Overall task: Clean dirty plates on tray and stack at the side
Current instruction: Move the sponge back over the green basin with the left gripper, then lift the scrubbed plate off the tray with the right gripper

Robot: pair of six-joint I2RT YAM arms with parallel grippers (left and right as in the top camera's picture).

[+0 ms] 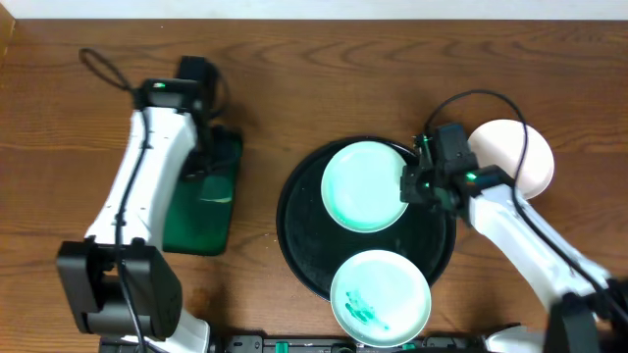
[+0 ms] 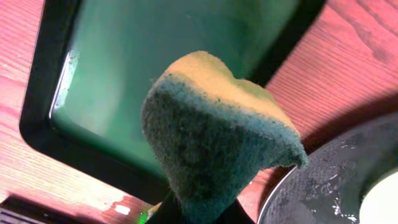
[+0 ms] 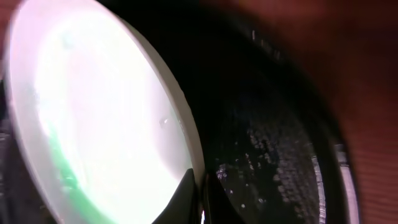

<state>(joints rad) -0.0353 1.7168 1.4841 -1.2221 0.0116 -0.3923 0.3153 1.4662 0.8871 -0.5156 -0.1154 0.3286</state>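
Note:
On the black tray lies one dirty plate, and I hold another up over the tray. The far plate looks pale mint, and my right gripper is shut on its right rim. In the right wrist view the dark fingers pinch that plate's edge over the wet tray. The near plate carries teal smears. A third white plate rests on the table, right of the tray. My left gripper is shut on a yellow-and-green sponge, held over the small green tray.
The rectangular green tray sits left of the black tray, under my left arm. The black tray's rim shows at the left wrist view's lower right. Bare wooden table lies at the back.

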